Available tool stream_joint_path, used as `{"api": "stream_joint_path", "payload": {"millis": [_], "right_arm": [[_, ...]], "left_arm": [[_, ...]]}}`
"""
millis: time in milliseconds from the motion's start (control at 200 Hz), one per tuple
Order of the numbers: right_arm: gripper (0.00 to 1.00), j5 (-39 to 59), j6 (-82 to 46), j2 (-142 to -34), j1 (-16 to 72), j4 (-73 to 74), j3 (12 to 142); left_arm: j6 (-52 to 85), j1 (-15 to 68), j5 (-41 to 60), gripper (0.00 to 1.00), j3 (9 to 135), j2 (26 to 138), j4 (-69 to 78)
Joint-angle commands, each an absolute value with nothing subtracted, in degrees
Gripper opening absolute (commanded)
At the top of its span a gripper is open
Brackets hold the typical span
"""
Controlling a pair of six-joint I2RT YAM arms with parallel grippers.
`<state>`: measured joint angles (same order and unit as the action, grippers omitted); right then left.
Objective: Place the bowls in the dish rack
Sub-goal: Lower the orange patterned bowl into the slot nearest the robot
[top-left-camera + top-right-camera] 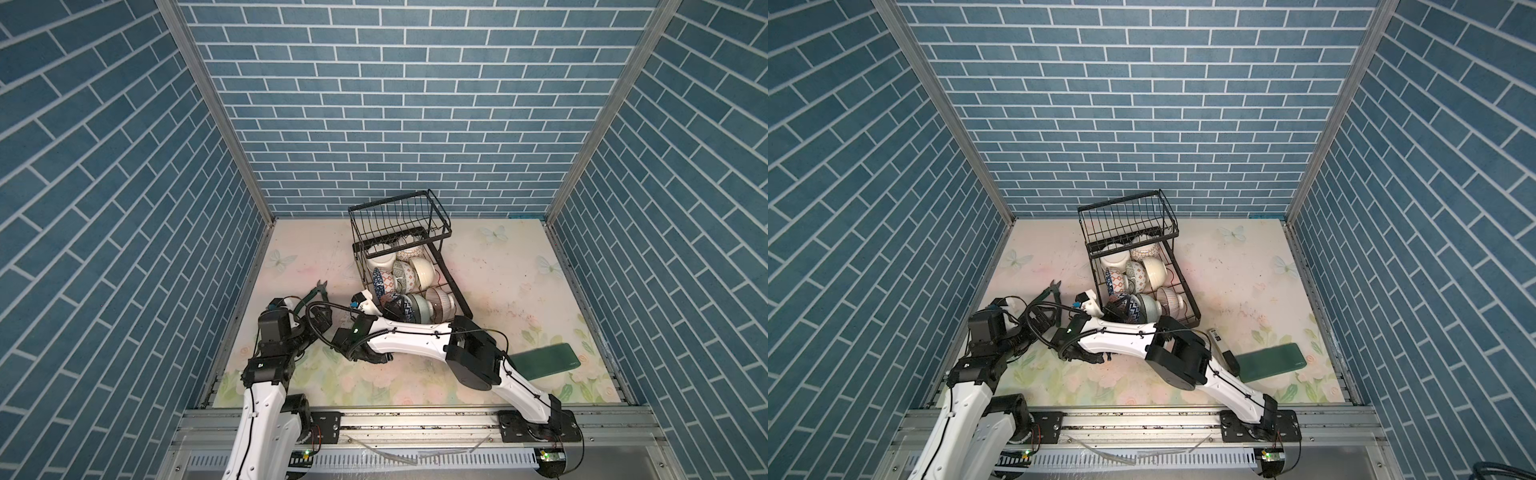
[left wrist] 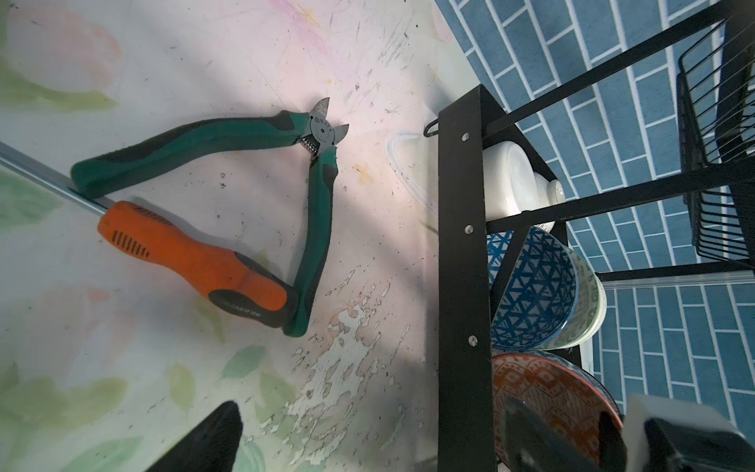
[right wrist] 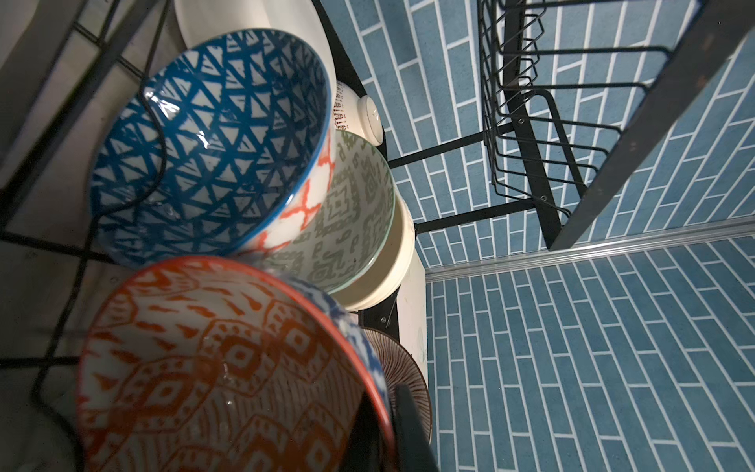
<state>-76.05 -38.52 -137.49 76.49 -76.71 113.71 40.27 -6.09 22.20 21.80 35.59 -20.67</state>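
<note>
The black wire dish rack [image 1: 462,300] [image 1: 1191,316] stands mid-table, its upper basket [image 1: 399,220] bare. Several bowls lean on edge in its lower tray, among them a blue lattice bowl [image 3: 212,155] [image 2: 531,294], a green-patterned one [image 3: 347,212] and a brown-striped one [image 1: 440,303]. My right gripper [image 3: 390,437] [image 1: 372,307] reaches across and is shut on the rim of an orange-inside, blue-outside bowl [image 3: 204,367] [image 1: 397,305] at the tray's near left end. My left gripper [image 2: 367,441] hovers open beside the rack's end bar [image 2: 461,245], holding nothing.
Green-handled cutters [image 2: 310,204] [image 1: 311,295] and an orange screwdriver [image 2: 196,261] lie on the floral mat left of the rack. A dark green flat case [image 1: 544,359] [image 1: 1273,361] lies at the near right. Blue brick walls enclose three sides.
</note>
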Motion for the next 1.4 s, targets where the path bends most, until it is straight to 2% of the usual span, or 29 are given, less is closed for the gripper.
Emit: {"api": "stream_joint_path", "payload": {"millis": [0,190,405,655,960,1195,1395], "right_arm": [[0.00,-78.12,-40.96,-139.82,76.51,-77.30,112.22],[0.00,-78.03,-38.56,-139.85,76.38,-75.33,111.74],[0.00,-71.45,-33.96,-137.72,76.62,-68.19,108.60],[0.18,-67.97,-33.66,-136.32,76.81,-67.24,108.68],[0.29,-66.05,-34.19,-134.91,76.83,-67.24,108.79],[0.50,-65.13,-34.19,-132.93,76.70,-67.14,108.81],[0.60,-64.32,-33.84,-129.80,76.64,-65.76,108.29]], "left_arm": [[39.63,-6.50,23.17,1.00,21.44,35.24,-19.08],[39.68,-6.58,23.38,1.00,21.45,35.33,-18.90],[39.66,-6.68,23.45,1.00,21.46,35.07,-19.24],[39.73,-6.64,23.65,1.00,21.39,34.47,-19.71],[39.70,-6.72,23.98,1.00,21.50,33.41,-20.90],[39.41,-6.77,24.59,1.00,21.90,33.49,-21.70],[38.96,-6.86,25.66,1.00,22.96,34.10,-22.23]]}}
